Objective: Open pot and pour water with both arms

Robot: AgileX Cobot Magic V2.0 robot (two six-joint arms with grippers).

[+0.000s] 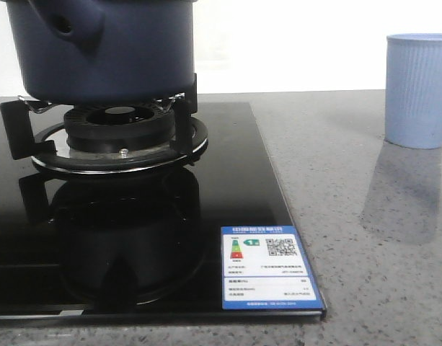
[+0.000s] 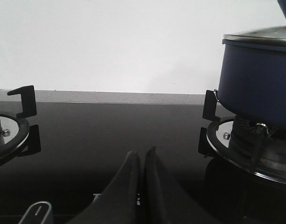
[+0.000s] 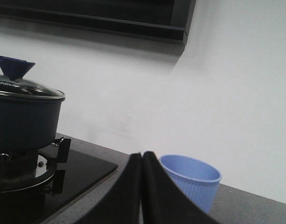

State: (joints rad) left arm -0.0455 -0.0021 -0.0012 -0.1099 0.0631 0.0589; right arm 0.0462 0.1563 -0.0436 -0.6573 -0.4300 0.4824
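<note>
Jaws, left: the left gripper has its black fingers pressed together on nothing, low over the glossy black glass hob, between the two burners
Jaws, right: the right gripper is likewise pressed together and empty, above the grey speckled bench, just beside the light blue ribbed cup
Pot: the large round matte dark navy-blue pot sits on the black burner grate of the right-hand burner, lug with its small hole facing the front camera
Lid: the glass lid with metal rim and navy cone knob is on the pot, so opening is not yet done
Cup: upright on the bench, well apart from the pot on the robot's right, likely placed there to receive the pour
Next, as a guess: one arm takes the knob, the other the pot, both spreading first
</note>
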